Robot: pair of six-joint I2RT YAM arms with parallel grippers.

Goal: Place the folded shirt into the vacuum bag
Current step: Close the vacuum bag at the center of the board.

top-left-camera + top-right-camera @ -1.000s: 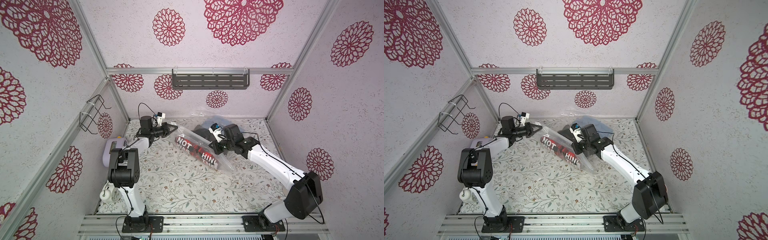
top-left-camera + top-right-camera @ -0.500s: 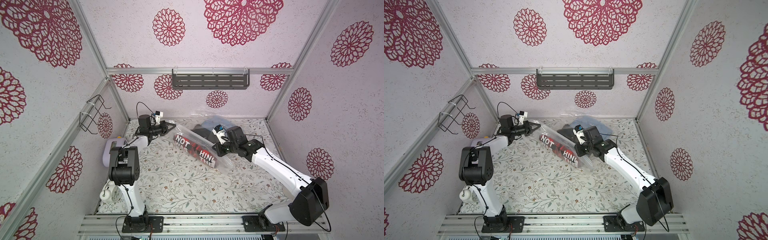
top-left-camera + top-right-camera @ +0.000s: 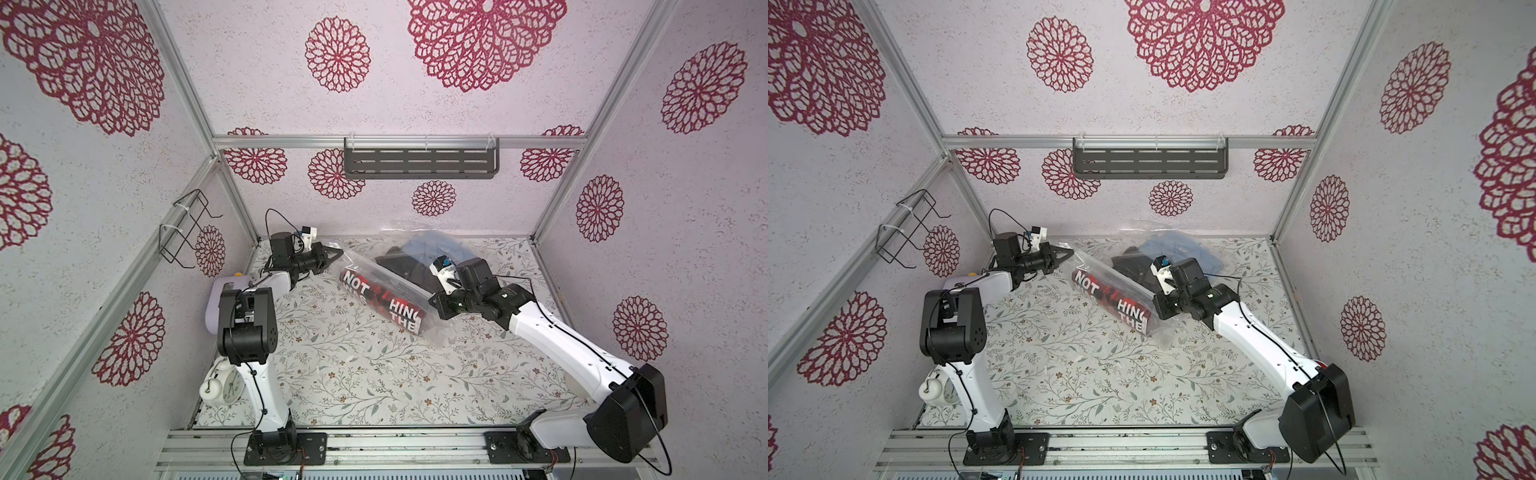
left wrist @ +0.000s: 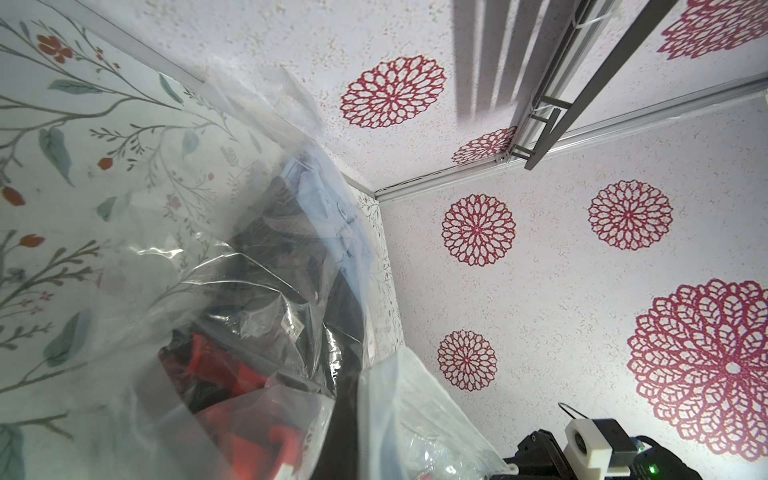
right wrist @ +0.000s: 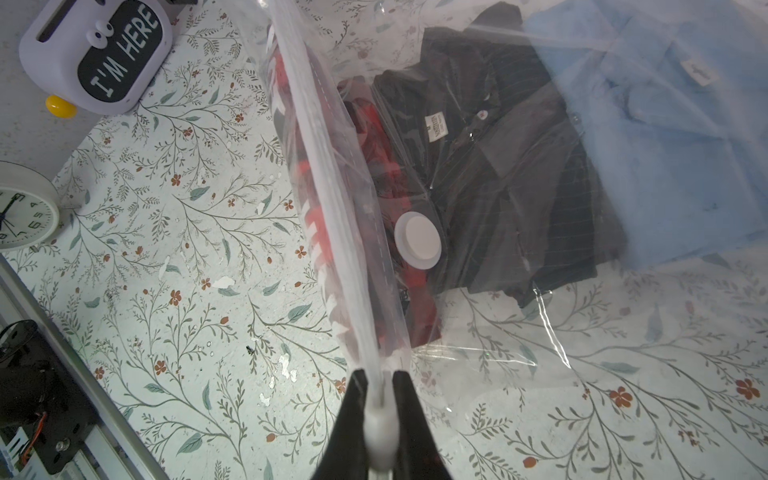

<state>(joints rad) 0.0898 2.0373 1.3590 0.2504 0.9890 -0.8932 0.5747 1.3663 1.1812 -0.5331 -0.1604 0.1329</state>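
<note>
Floral table (image 3: pixel 353 374), patterned walls. Left gripper (image 3: pixel 333 252), far left: fingers together, pinching corner of vacuum bag (image 3: pixel 432 332). Bag far centre, zip strip (image 5: pixel 332 187) raised between arms; printed shirt (image 3: pixel 382 297) visible through plastic, against strip. Right gripper (image 5: pixel 380 380): fingers clamped on strip's other end. Judgement: bag light, limp, slippery; take by stiffer strip. Right wrist view alone shows valve cap (image 5: pixel 417 237) and finger contact; top views show both arms.
</note>
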